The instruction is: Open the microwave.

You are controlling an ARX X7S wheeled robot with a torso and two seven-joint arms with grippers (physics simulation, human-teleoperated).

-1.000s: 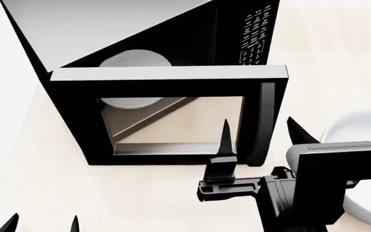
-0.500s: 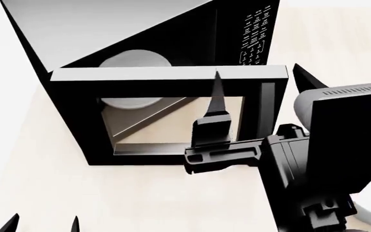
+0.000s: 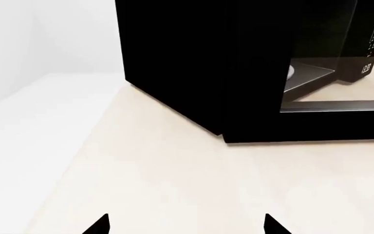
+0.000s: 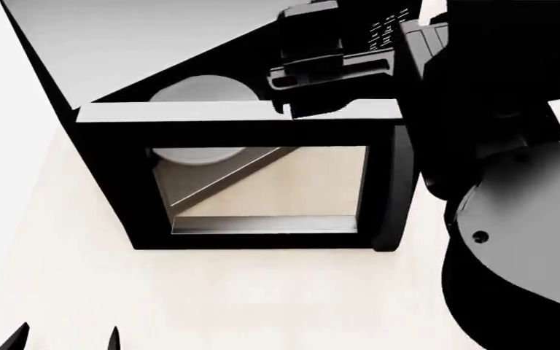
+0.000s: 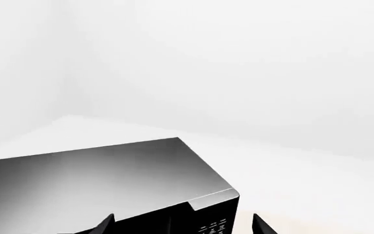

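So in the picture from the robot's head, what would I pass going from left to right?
Left gripper fingertips at the bottom → white turntable plate seen through the glass → open microwave door → vertical door handle → the right arm.

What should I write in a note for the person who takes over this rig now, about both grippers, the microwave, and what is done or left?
Left gripper: low over the counter, in front of the microwave, fingers apart, holding nothing.
Right gripper: raised above the microwave's grey top, near the keypad corner, fingers apart, holding nothing.
Microwave: stands on the counter; its door is swung partway open towards the robot, handle at the free edge. The turntable plate shows inside.
Done: the door appears partly open.
Left: probably to open the door further and bring the right arm clear; its elbow hangs close to the door's handle side.
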